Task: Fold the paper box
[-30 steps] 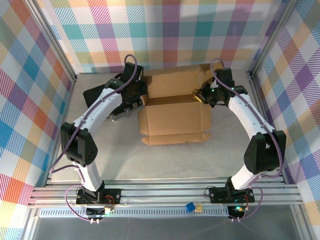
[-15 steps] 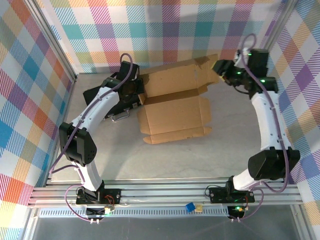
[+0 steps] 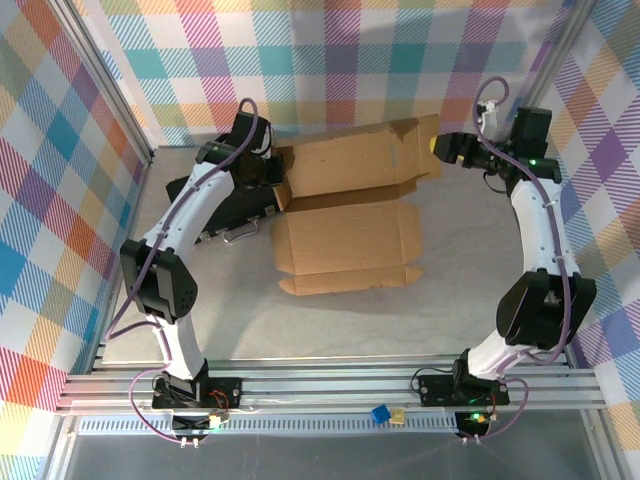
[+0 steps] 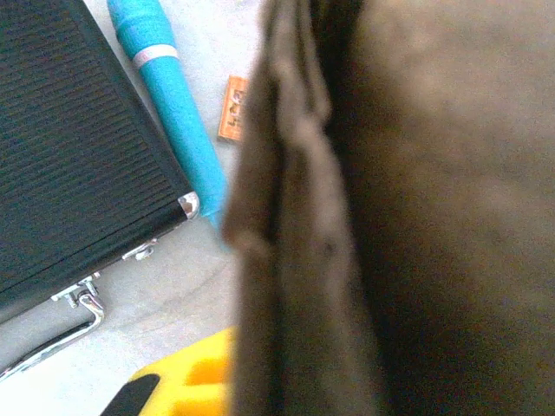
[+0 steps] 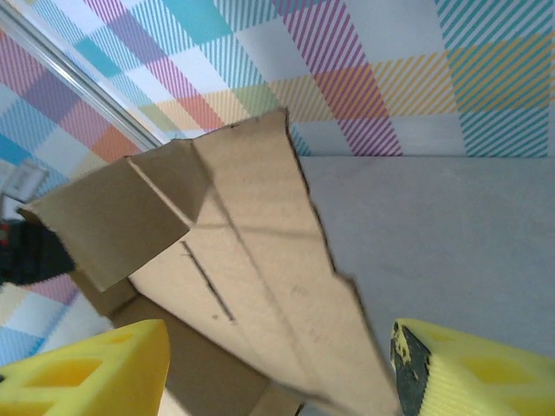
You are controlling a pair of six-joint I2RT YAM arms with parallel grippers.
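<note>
while one paper box (image 3: 345,235) sits unfolded mid-frame on the counter (image 3: 330,330), rear panel tilted up | left pincer (image 3: 270,183) pinching its upper-left edge | right pincer (image 3: 437,145) spread at its upper-right corner | one black case (image 4: 69,156), one blue tube (image 4: 169,113) at left

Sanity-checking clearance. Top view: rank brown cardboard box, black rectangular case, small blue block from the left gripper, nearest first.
1. brown cardboard box: left gripper on its left edge.
2. black rectangular case: just left.
3. small blue block: front rail.
</note>
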